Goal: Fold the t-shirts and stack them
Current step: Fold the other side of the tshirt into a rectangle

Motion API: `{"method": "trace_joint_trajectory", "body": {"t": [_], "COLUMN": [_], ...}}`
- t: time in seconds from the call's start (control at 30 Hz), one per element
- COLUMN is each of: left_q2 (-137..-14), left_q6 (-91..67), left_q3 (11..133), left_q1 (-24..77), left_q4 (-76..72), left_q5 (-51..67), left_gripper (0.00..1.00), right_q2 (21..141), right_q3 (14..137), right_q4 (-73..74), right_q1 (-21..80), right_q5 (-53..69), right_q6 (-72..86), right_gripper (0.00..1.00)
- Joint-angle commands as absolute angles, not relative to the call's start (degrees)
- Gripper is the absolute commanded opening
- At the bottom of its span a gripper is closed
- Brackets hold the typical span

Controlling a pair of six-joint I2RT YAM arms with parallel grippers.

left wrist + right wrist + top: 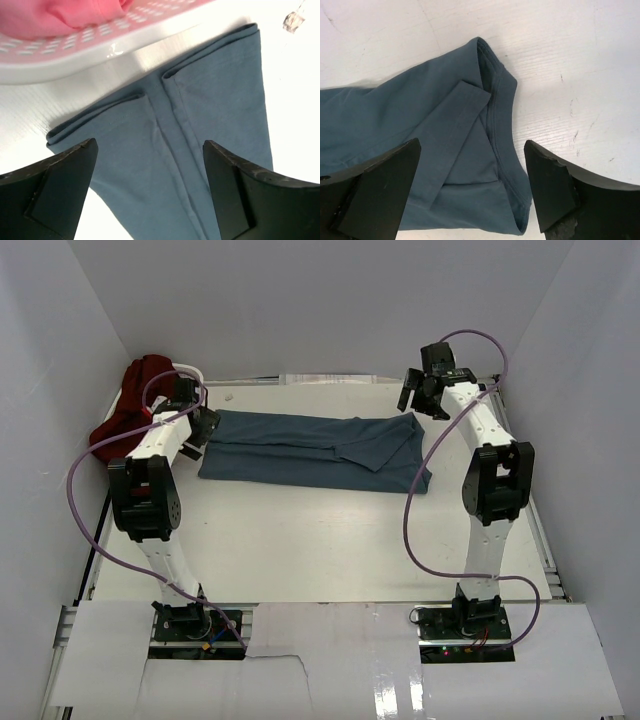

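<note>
The teal-blue t-shirt [310, 448] lies flat on the table, folded lengthwise into a long strip. My left gripper [200, 432] is open and empty above its left end [165, 150]. My right gripper [418, 392] is open and empty above its right end, where the collar [502, 120] and a folded-in sleeve show. The dark maroon t-shirt [128, 408] is heaped at the far left. It lies in the white basket.
The white plastic laundry basket [75, 55] stands just beyond the teal shirt's left end, and its rim [190, 368] shows at the back left. White walls enclose the table on three sides. A small clear scrap [294, 20] lies on the table.
</note>
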State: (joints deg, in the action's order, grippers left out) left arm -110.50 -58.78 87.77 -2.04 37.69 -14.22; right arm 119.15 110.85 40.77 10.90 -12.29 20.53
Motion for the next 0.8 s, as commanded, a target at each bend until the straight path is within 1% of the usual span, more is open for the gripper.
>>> {"method": "trace_joint_trajectory", "body": {"t": [0.0,0.03,0.07,0.2,0.27,0.37,0.4,0.43,0.47,0.5,0.53,0.6,0.67,0.7,0.77], "left_q2": [-106.5,-105.8,-105.0,-101.3,-100.0,-98.0,-97.2,-96.2,-93.2,-91.4,-89.8,-86.5,-86.4,-86.7,-87.4], "left_q6": [-58.6,-58.4,-57.8,-53.1,-50.4,-44.0,-38.7,-37.2,-36.7,-36.7,-37.0,-37.6,-36.5,-36.2,-36.7], "left_q3": [88.9,88.9,88.9,88.9,88.9,86.8,85.5,80.7,77.4,73.9,67.2,63.5,62.4,62.2,61.6], "left_q1": [-2.3,-2.3,-2.3,-1.0,1.7,4.7,5.6,5.8,6.1,6.4,6.7,9.2,11.5,13.7,15.6], "left_q4": [35.4,35.0,34.7,32.6,32.5,30.9,27.0,24.2,21.4,14.4,10.8,6.6,6.9,7.5,7.3], "left_q5": [-16.9,-17.2,-17.9,-19.3,-19.2,-14.3,-10.1,-0.7,4.4,8.1,14.4,16.2,15.5,14.9,14.6], "left_gripper": [0.98,0.98,0.98,0.98,0.98,0.98,0.98,0.98,0.98,0.98,0.98,0.98,0.98,0.98,0.98], "right_q2": [111.8,109.9,106.9,102.9,101.2,100.3,100.5,101.0,101.9,102.4,103.0,104.8,106.9,107.3,108.3], "right_q3": [106.5,101.0,98.8,92.6,88.5,84.4,83.9,83.7,83.4,83.1,83.1,83.5,84.5,84.7,84.6], "right_q4": [33.2,29.5,28.7,28.9,28.3,27.6,27.9,28.4,28.7,29.9,30.5,31.9,34.3,34.5,34.0], "right_q1": [11.2,11.2,11.6,12.7,13.4,14.3,14.6,14.8,15.7,16.3,16.9,18.9,20.8,21.4,23.1], "right_q5": [-12.8,-9.2,-8.0,-3.1,1.4,4.1,4.7,5.2,5.5,4.7,4.2,2.9,0.9,0.3,-1.8], "right_q6": [20.2,19.5,19.7,19.0,18.2,16.7,16.4,15.3,14.5,13.9,12.7,11.4,10.2,9.8,9.8], "right_gripper": [0.90,0.90,0.90,0.85,0.81,0.74,0.73,0.71,0.70,0.70,0.71,0.73,0.74,0.73,0.67]}}
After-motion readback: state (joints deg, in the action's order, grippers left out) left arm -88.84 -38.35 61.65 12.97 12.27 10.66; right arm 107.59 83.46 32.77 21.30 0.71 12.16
